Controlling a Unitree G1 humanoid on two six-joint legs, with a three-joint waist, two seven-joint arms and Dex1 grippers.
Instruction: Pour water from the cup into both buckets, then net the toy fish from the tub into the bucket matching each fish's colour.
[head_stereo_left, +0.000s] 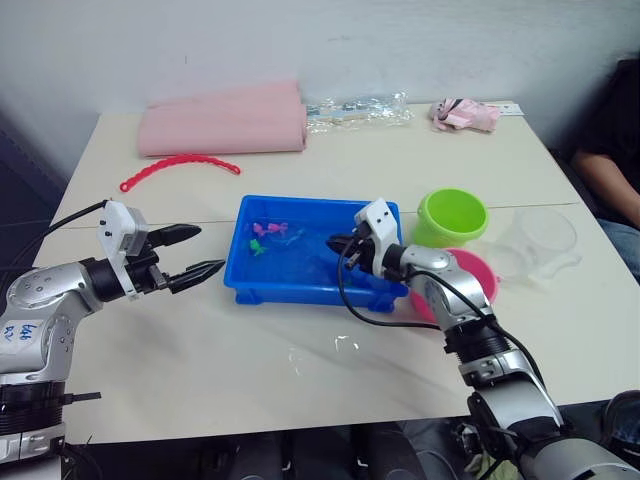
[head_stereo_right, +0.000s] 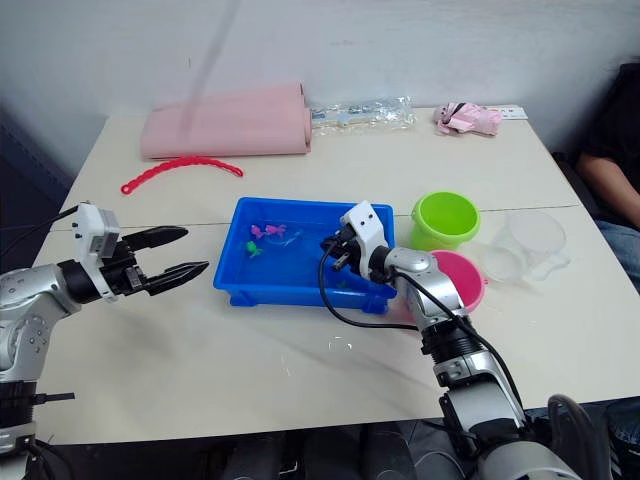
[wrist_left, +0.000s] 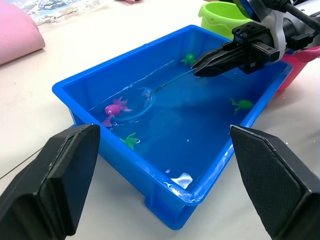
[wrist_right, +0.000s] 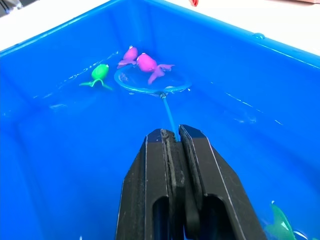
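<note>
Your right gripper (wrist_right: 171, 134) is clamped on the net (wrist_right: 151, 82), its hoop under a pink fish (wrist_right: 150, 65) in the tub (head_stereo_left: 300, 290), so netting is under way with green fish (wrist_left: 241, 104) left, the left gripper (head_stereo_left: 198, 253) spread idle.

The tub (wrist_left: 90, 107) at the middle of the frame is glossy bright blue plastic, smooth-walled, with wet glints on its rim. In it lie small shiny plastic toy fish (wrist_right: 147, 64), pink and green. The 2 buckets, lime green (head_stereo_left: 452, 216) and pink (head_stereo_left: 478, 275), look like smooth plastic with a soft sheen. The cup (head_stereo_left: 545, 240) at right is clear, colourless plastic. The table (head_stereo_left: 300, 350) is matt and pale. The gripper fingers (wrist_left: 65, 180) are matt black.
</note>
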